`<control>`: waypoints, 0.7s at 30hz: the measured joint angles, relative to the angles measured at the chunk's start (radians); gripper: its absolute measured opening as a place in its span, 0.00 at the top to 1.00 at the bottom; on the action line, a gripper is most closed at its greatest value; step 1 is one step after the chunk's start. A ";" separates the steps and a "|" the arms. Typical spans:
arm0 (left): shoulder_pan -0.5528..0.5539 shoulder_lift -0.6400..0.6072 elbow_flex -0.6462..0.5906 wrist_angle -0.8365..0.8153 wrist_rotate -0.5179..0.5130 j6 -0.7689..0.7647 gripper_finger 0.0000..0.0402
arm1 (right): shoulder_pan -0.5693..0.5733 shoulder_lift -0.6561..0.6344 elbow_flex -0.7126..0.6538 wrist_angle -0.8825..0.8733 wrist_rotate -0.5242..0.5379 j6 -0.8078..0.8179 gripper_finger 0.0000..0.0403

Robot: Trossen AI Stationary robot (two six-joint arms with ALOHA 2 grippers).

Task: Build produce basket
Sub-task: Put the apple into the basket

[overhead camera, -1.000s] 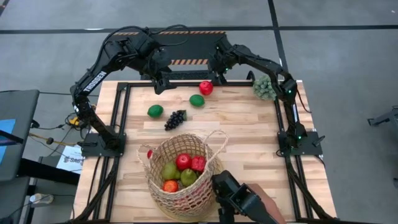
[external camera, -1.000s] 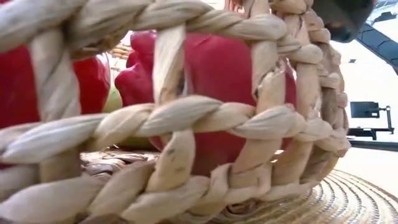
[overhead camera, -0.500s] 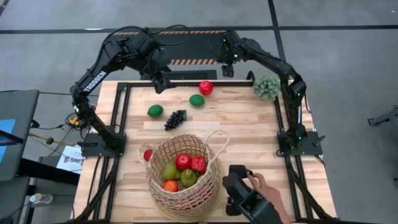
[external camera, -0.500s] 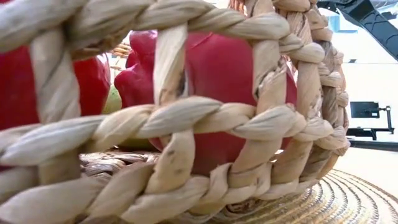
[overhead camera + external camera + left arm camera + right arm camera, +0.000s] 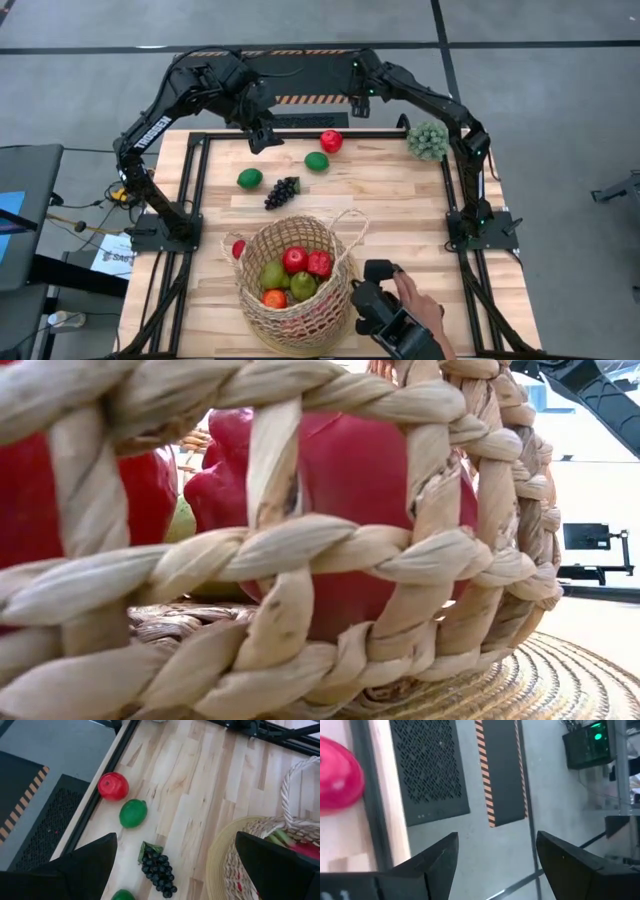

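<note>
You get even, bright overhead light on the desk, with only soft, short shadows under the fruit. In the low view the basket weave fills the picture at very close range, sharp enough, while the room behind it is washed out white. Your right wrist view is smeared, the red fruit blurred at its edge.

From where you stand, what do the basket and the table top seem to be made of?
The basket looks like woven natural fibre, perhaps wicker or twisted straw: the low view shows tan, matte, rope-like strands in an open weave. The table top looks like pale wood, with visible grain and plank seams and a smooth, lightly finished surface.
</note>
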 joint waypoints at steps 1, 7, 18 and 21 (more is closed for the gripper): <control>-0.002 0.000 0.000 0.000 -0.001 0.000 0.03 | 0.001 0.000 0.000 -0.003 0.000 0.014 0.29; -0.005 0.000 0.000 0.000 0.001 0.002 0.03 | -0.004 0.000 0.000 0.018 -0.062 0.080 0.29; -0.004 0.000 0.000 0.000 -0.002 0.003 0.03 | -0.004 0.012 0.001 0.076 -0.007 0.282 0.08; -0.004 0.000 0.000 0.000 -0.002 -0.007 0.03 | -0.003 0.011 0.001 0.026 0.057 0.334 0.04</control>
